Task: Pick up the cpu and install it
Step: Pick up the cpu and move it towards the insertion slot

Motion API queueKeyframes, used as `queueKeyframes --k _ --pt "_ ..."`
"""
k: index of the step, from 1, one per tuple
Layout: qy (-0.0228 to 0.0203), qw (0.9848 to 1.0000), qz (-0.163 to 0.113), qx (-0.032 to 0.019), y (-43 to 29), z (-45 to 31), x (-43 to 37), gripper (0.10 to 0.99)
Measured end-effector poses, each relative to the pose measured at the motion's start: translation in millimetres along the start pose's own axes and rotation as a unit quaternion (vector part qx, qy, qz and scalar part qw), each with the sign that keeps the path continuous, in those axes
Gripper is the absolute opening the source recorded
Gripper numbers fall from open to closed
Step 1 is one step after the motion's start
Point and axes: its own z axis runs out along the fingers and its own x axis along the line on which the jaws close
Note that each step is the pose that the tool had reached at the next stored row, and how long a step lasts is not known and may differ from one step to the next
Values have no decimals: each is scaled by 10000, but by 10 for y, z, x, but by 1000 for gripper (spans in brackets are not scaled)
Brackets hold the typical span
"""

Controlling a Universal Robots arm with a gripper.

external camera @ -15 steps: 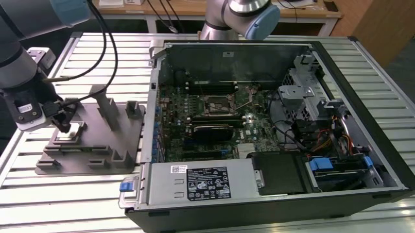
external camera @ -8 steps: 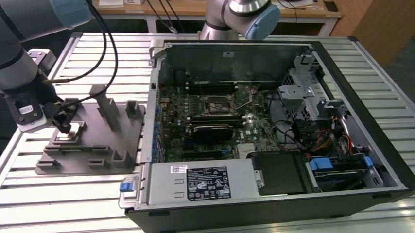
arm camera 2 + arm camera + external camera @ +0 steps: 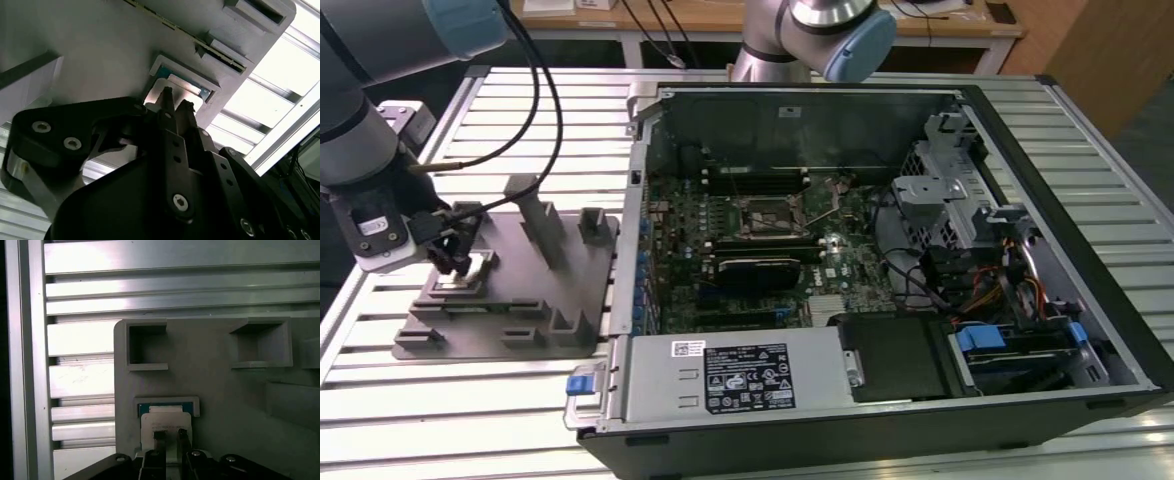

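Hardly begun: the gripper [image 3: 170,436] hangs with fingers nearly together, seemingly holding nothing, the cpu [image 3: 165,421] just beneath them in its grey holder [image 3: 215,385].

Harsh glare on table slats [image 3: 175,260], grey fixture [image 3: 215,390] in shadow.

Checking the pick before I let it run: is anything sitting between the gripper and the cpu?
Nothing visible. In the first wrist view the gripper is right at the cpu, which lies in its recess in the grey fixture, and no other object sits between them.
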Motion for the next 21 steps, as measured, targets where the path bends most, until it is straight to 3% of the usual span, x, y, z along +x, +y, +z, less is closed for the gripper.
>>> queueKeyframes --k 4,5,7,8,9,21 --pt "0 10000 0 0 0 0 0 408" --pt "0 10000 0 0 0 1 0 408" --pt "0 10000 0 0 0 1 1 525" --pt "0 10000 0 0 0 1 1 525" --pt "0 10000 0 0 0 1 1 588" --pt "7 9999 -152 -3 -1 54 7 588"
